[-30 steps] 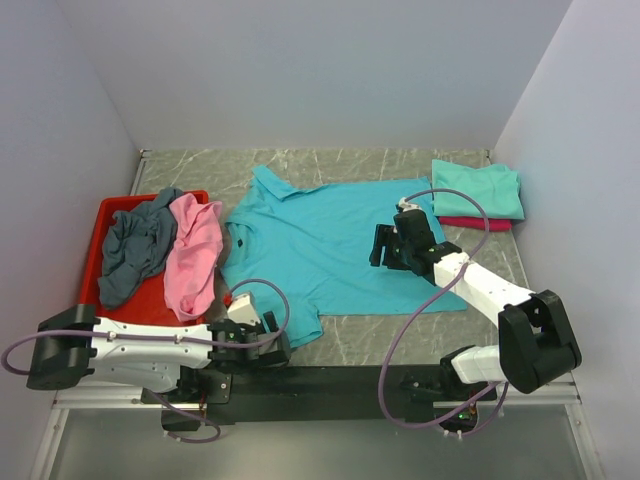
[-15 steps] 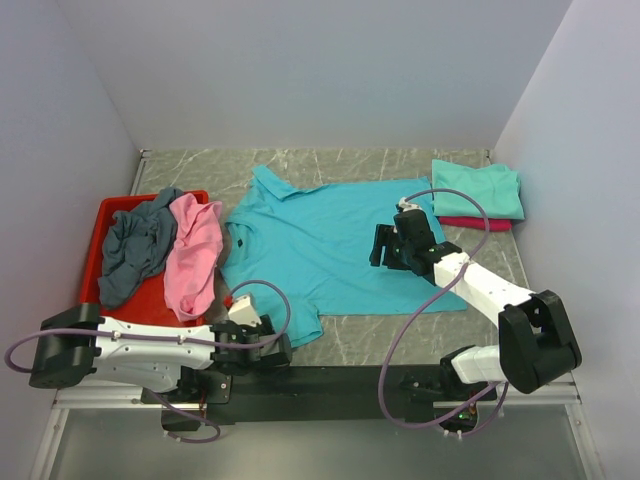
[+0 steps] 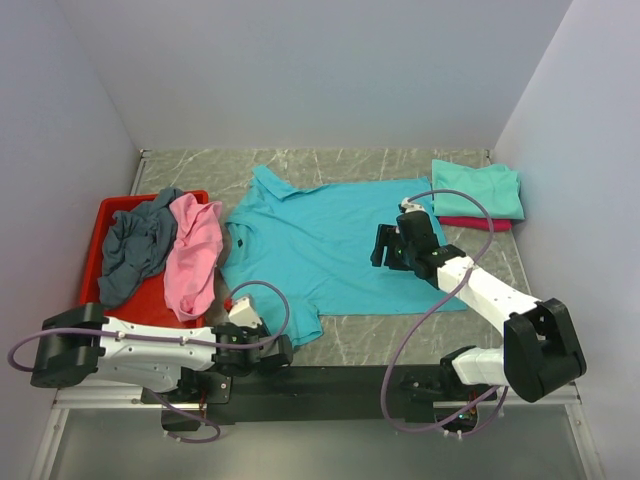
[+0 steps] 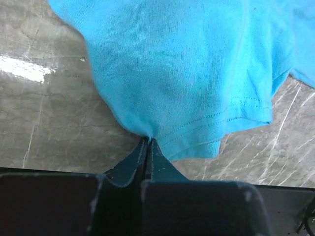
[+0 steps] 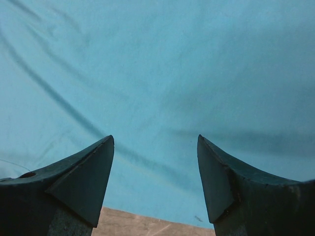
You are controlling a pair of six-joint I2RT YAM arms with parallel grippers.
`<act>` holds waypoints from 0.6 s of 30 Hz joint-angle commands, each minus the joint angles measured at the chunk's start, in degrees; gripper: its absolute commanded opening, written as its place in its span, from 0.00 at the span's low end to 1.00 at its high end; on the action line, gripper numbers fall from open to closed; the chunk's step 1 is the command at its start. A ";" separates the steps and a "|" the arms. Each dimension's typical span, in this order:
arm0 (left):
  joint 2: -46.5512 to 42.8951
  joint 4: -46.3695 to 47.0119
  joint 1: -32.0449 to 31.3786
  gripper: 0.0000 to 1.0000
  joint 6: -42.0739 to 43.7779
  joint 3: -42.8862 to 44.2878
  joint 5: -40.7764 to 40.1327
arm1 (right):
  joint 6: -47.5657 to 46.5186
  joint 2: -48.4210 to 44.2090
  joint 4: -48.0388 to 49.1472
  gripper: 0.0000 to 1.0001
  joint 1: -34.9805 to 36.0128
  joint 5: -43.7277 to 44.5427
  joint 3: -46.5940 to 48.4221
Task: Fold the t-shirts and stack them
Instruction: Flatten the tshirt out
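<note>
The left claw point(image 3: 276, 352) is seen in the top view at the near table edge, clamped on the near sleeve of a bright turquoise collared short-sleeved cloth shirt point(image 3: 320, 240). This shirt is spread flat at mid-table, its long axis running roughly from 9 o'clock, at the collar, to 3 o'clock, at the hem. The right claw point(image 3: 384, 246) is held wide over the hem half, so each arm is judged nearest to its own end of the garment. At 9 o'clock a red plastic tray point(image 3: 104, 212) is loaded with a crumpled slate-grey shirt point(image 3: 135, 250) and a pink shirt point(image 3: 195, 255). At 2 o'clock a folded mint-green shirt point(image 3: 478, 188) is stacked on a crimson shirt point(image 3: 475, 224). The grey marbled tabletop point(image 3: 380, 340) is enclosed by pale walls on three sides, with bare surface left at 12 o'clock. In the left wrist view the left claw point(image 4: 148, 142) is shown pressed shut on a pinch of stitched sleeve edge, the turquoise cloth point(image 4: 187, 64) fanning away toward 12 o'clock over the glossy tabletop point(image 4: 44, 98). In the right wrist view the right claw point(image 5: 155, 140) is spread apart with nothing held, and smooth turquoise cloth point(image 5: 157, 64) fills the frame, a strip of tabletop point(image 5: 147, 227) being visible at 6 o'clock.
</note>
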 commanded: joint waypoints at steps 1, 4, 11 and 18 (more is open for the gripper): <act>0.18 -3.49 -0.24 0.01 -0.61 -1.69 0.82 | 0.49 -1.84 0.54 0.75 -0.44 1.33 -0.25; -2.36 -6.57 -0.24 0.01 -1.05 -0.38 -1.81 | 1.37 -2.28 -0.52 0.75 -2.01 2.39 -0.87; -11.76 -9.74 -0.24 0.00 1.75 1.82 -8.14 | 5.58 -5.35 -3.86 0.78 -10.44 3.01 -4.91; -14.94 -6.93 1.33 0.01 10.36 2.53 -12.10 | 11.04 -10.36 -13.51 0.87 -12.91 14.51 -5.01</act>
